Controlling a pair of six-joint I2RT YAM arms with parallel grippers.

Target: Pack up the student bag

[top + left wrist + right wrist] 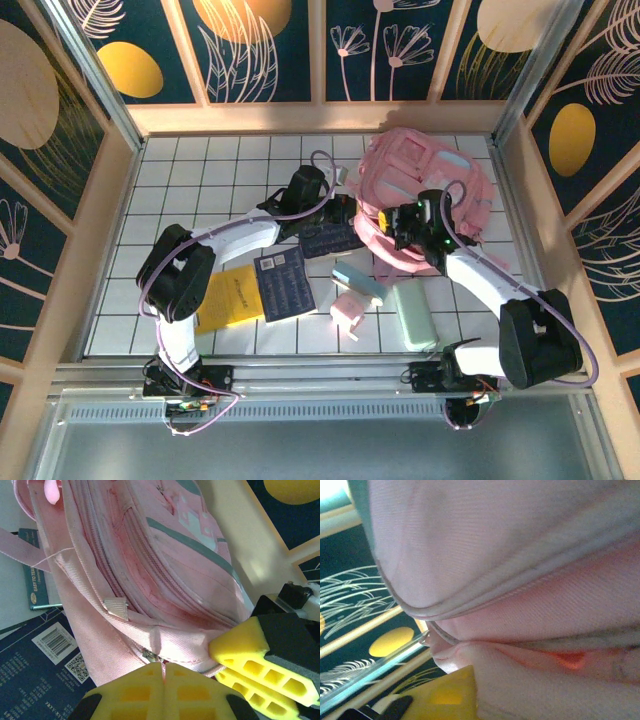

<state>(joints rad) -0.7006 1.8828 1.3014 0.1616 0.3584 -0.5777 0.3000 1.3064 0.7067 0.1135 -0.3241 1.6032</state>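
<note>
At the far right corner of the tabletop (200, 180), the student bag (430, 185) lies flat. The left gripper (164, 677) is clamped on the fabric rim by the zipper pull (148, 655), and the right gripper (216, 664) is pinched on the same rim just beside it. To open the mouth well, draw the two grips apart evenly, without tearing at the seam. The left arm reaches diagonally across, the right arm diagonally forward and to the left, with the wrists converging on the bag's near edge.

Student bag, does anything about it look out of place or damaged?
No damage or spill. The student bag lies slumped flat, its zip edge bunched where the left gripper pinches it, and one pink strap trails across a teal book.
</note>
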